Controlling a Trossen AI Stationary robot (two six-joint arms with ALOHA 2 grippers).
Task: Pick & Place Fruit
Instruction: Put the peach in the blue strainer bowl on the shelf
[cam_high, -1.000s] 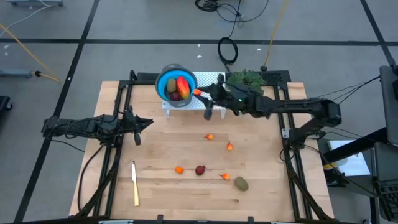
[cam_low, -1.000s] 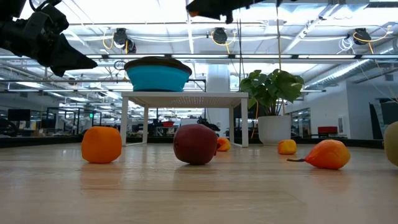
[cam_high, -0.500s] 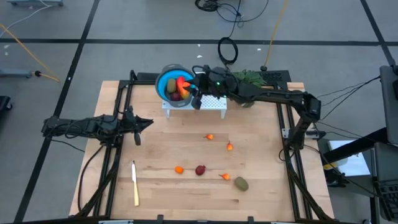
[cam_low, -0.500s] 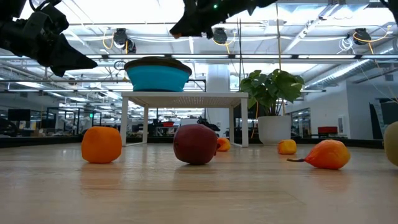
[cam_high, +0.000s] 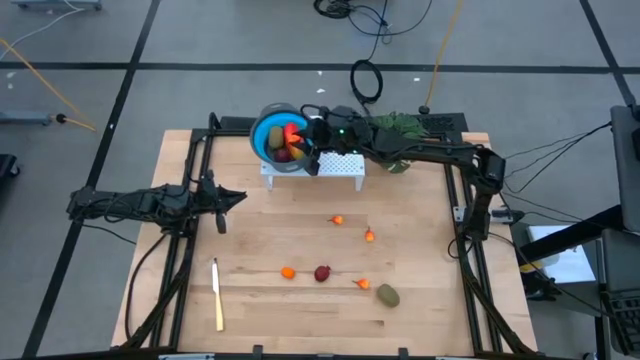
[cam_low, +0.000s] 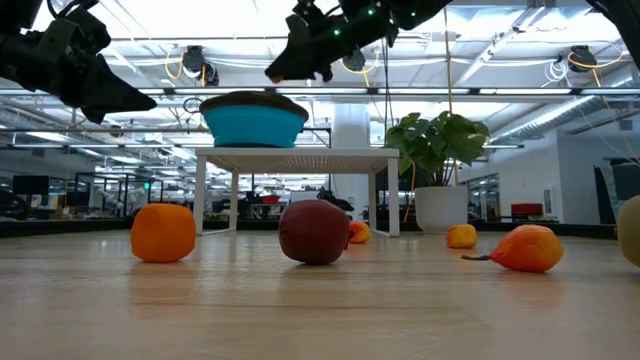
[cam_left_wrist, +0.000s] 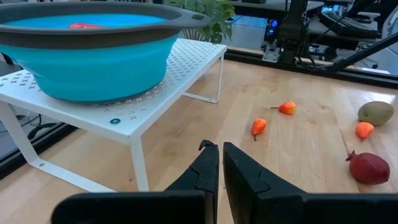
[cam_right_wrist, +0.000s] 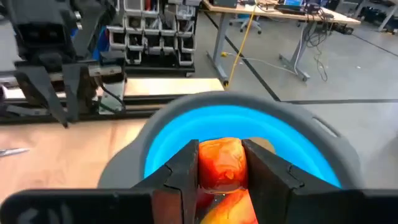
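With our right gripper (cam_right_wrist: 221, 171) clamped on an orange fruit piece (cam_right_wrist: 221, 160) over the blue bowl (cam_right_wrist: 171, 134), upper centre of the high view, we should lower before releasing, while our left gripper (cam_left_wrist: 220, 163) waits shut and empty.

The floor (cam_high: 90, 60) is grey, crossed by dark seams, with a yellow cable (cam_high: 40, 90) and a black cord coil (cam_high: 366, 80) lying on it. Across the room, ceiling pipes (cam_low: 480, 90) run under bright lights, and a desk (cam_right_wrist: 273, 12) stands beside parts shelves (cam_right_wrist: 155, 25).

Blue bowl (cam_high: 272, 135) with grey rim; white perforated rack (cam_high: 340, 167); red-orange fruit piece (cam_right_wrist: 219, 163)
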